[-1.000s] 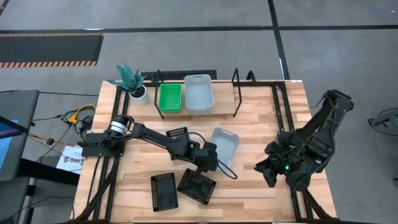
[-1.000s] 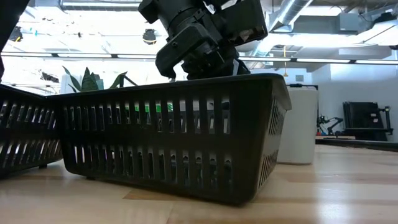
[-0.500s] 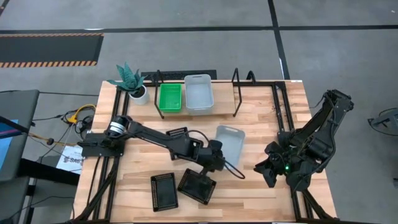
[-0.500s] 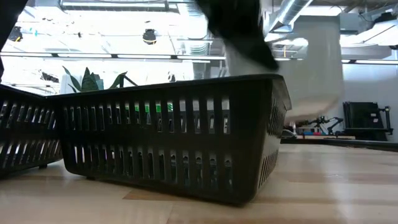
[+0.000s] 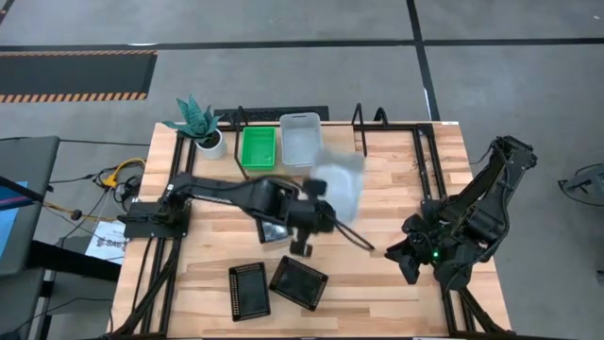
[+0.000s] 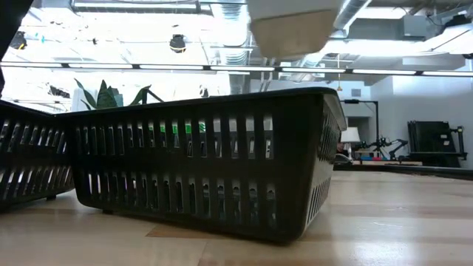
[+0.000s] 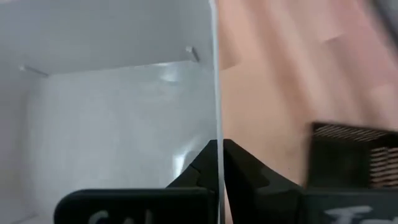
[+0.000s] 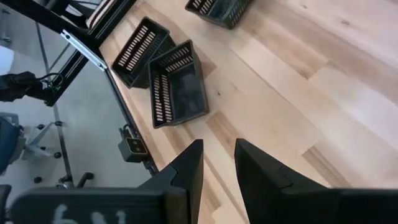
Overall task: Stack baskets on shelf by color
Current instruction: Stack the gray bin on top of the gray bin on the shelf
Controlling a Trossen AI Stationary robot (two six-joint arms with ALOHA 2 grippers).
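Holding the white basket [image 5: 342, 185] by its thin wall, your left hand [image 7: 217, 163] is pinched tight, up above the tabletop [image 5: 396, 283] near the shelf [image 5: 335, 151]. Carry it slowly, keep it level, then lower it straight into the white one [image 5: 301, 139] there.
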